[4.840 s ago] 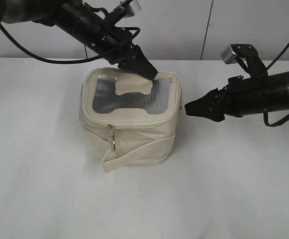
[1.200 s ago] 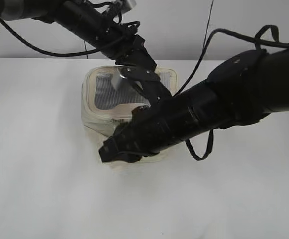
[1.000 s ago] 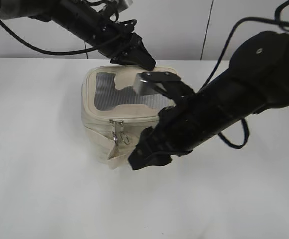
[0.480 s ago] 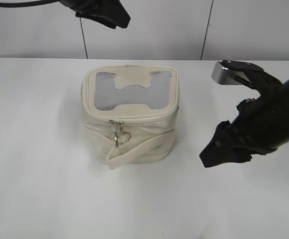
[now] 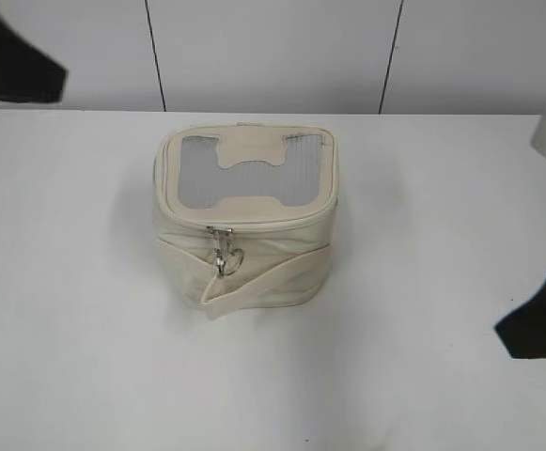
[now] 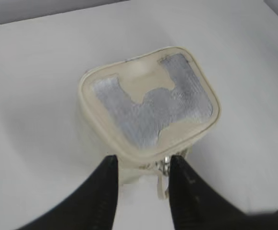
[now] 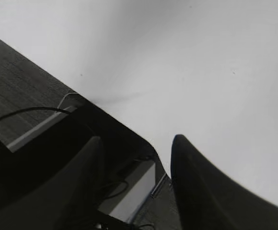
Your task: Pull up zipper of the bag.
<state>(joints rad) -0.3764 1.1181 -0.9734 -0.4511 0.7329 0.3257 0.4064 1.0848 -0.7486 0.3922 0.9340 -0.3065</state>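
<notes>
The bag (image 5: 245, 218) is sitting upright near the middle of the white surface (image 5: 85, 357), its grey mesh top panel facing up and a loose cream strap (image 5: 268, 280) draping across its front. In the exterior view the zipper pull (image 5: 223, 254), with a small metal ring hanging from it, is dangling just under the lid seam at about 7 o'clock on the lid, and the seam around the lid is looking shut as far as the pictures show. Neither gripper is touching the bag. The left gripper (image 6: 139, 168) is hovering above and apart from the bag, its 2 fingers (image 6: 106, 184) spread with nothing between them, framing the pull in the left wrist view. The right gripper (image 7: 136, 158) is off at the 4 o'clock edge of the exterior view, well apart from the bag, its fingers likewise spread and empty over bare surface and the table edge. Judging from this, the zipper step is looking finished, or nearly so, with both arms clear. If any gap is remaining, which I cannot tell, the next move is calling for 1 gripper steadying the lid while the other is pinching the pull and drawing it along the seam.
</notes>
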